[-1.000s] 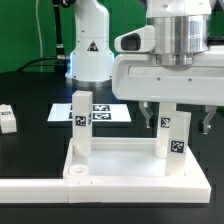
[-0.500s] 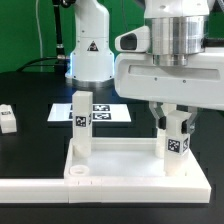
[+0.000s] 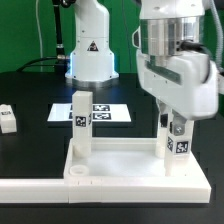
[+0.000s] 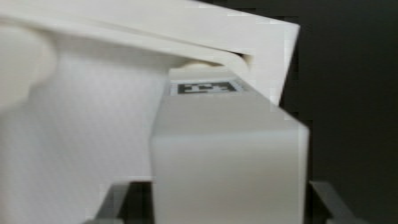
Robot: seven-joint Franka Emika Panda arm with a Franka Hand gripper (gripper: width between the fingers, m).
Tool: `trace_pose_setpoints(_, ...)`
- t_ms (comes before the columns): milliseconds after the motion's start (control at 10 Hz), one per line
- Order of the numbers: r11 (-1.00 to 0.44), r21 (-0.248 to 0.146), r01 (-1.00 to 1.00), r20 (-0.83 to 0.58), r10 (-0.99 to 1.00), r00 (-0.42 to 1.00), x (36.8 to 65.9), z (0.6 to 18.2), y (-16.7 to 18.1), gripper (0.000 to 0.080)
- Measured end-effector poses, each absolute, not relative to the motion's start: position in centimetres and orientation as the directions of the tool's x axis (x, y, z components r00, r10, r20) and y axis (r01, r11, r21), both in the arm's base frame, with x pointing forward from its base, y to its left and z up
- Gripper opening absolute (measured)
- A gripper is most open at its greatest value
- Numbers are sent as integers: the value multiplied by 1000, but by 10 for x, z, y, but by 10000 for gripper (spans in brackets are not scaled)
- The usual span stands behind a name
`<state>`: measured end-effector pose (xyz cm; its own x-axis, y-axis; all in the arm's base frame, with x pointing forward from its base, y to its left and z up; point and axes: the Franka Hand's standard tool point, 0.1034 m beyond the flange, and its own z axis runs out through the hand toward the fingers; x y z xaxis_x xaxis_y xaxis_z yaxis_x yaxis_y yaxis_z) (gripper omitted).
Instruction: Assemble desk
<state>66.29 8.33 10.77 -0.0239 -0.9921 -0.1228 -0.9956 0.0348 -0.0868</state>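
The white desk top (image 3: 120,166) lies tray-like at the front of the table, with three tagged legs standing in its two far corners and its near right corner. The left leg (image 3: 80,125) stands free. My gripper (image 3: 172,126) hangs over the near right leg (image 3: 177,146) and is shut on it, one dark finger (image 3: 160,122) against its side. In the wrist view the near right leg (image 4: 228,140) fills the space between my dark fingers (image 4: 128,202), tag side up, with the desk top (image 4: 98,120) beyond it. My gripper (image 4: 228,206) holds the leg near its upper end.
A loose tagged leg (image 3: 7,119) lies at the exterior view's left edge. The marker board (image 3: 103,113) lies behind the desk top. The arm's white base (image 3: 88,50) stands at the back. A long white border bar (image 3: 30,187) runs along the front.
My gripper has closed on the near right leg: its fingers stood wide apart a second ago. The hand has since turned about its vertical axis while holding the leg.
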Motion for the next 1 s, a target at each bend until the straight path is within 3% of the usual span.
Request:
trace_pose_setpoints(100,135,-83,-987,-146,-982,-122,661,107,83,292)
trace_pose_setpoints(500,291,-54,-955,-151,-948,-280,660,108,81,292)
trace_pose_setpoints(700,294,-54,-954,-150,-947,-283,660,107,80,292)
trace_pose_setpoints(800,294,-57,-954,-150,-947,-283,660,107,80,482)
trace_pose_setpoints(900,275,-70,-959,-152,-953,-262,661,111,78,593)
trace_pose_setpoints(1000,246,-88,-965,-157,-960,-231,658,123,71,593)
